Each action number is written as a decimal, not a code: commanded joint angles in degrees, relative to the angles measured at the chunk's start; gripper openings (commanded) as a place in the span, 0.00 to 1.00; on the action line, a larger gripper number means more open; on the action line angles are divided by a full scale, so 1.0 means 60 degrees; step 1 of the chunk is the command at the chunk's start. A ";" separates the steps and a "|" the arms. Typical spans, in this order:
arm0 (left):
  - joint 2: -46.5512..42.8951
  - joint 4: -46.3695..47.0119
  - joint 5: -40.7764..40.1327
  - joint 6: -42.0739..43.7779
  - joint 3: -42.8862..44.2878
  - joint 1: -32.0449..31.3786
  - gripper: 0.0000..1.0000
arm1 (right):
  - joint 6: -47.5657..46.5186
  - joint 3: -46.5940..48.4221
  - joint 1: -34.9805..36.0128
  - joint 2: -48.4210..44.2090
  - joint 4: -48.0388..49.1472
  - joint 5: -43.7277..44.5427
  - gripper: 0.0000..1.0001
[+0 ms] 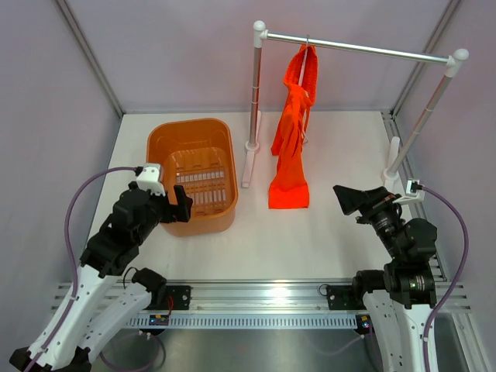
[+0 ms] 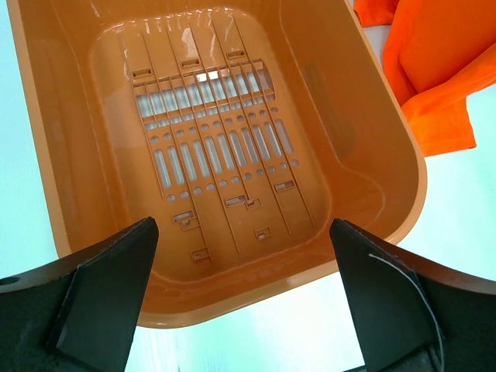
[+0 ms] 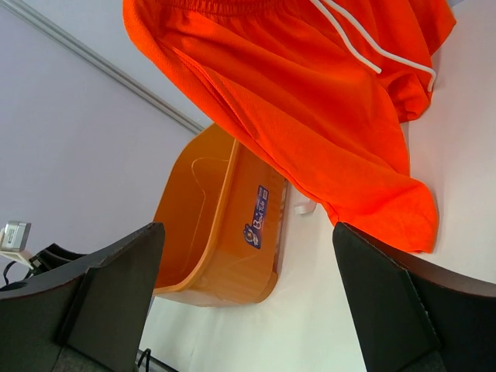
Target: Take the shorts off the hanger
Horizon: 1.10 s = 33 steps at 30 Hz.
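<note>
Two claws are in view, and we see both spread wide with nothing between their fingers. The left claw (image 1: 172, 203) hangs over the near rim of the orange basket (image 1: 167, 139). Its wrist camera looks down past the dark fingers (image 2: 108, 287) into the slotted floor of the basket. The right claw (image 1: 350, 201) sits high over the table (image 1: 325, 240) on the right side, well apart from the shorts (image 1: 291, 147) and facing them. In its wrist view the two fingers (image 3: 101, 302) frame the red-orange fabric and the basket beyond it.

We find the shorts draped on the hanger (image 1: 308, 58), which hooks onto the silver rail (image 1: 356, 48) close to its left end. The rail is carried by two white posts, the left one (image 1: 256, 85) upright and just beside the basket's far right corner, the right one (image 1: 422, 116) leaning. The fabric falls in a long, narrow, crumpled fold, and its lower hem rests on the table to the right of the basket. From the right wrist we can make out the elastic waistband at the top of the picture and a white drawstring (image 3: 349, 39) looping down across the cloth. Only a short pale stretch of the hanger shows near the rail; the shorts cover the rest.
</note>
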 commanded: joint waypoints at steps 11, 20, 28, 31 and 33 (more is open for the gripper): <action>0.0096 0.0524 0.0022 -0.0066 0.0039 0.0033 0.99 | -0.0629 0.0733 -0.0048 0.0498 -0.0414 0.0190 0.99; 0.0082 0.0495 0.0066 -0.0037 0.0039 0.0018 0.99 | -0.1420 0.2664 -0.0048 0.2136 -0.0312 0.1727 1.00; 0.0067 0.0465 0.0037 -0.0037 0.0039 0.0033 0.99 | -0.1860 0.8184 -0.0034 0.7394 -0.0634 0.1655 1.00; 0.0111 0.0465 0.0051 -0.0037 0.0039 0.0018 0.99 | -0.2020 1.0103 0.0287 0.9020 -0.0852 0.2137 0.99; 0.0140 0.0451 0.0080 -0.0037 0.0039 0.0033 0.99 | -0.2312 1.1621 0.0580 1.0304 -0.1145 0.2662 1.00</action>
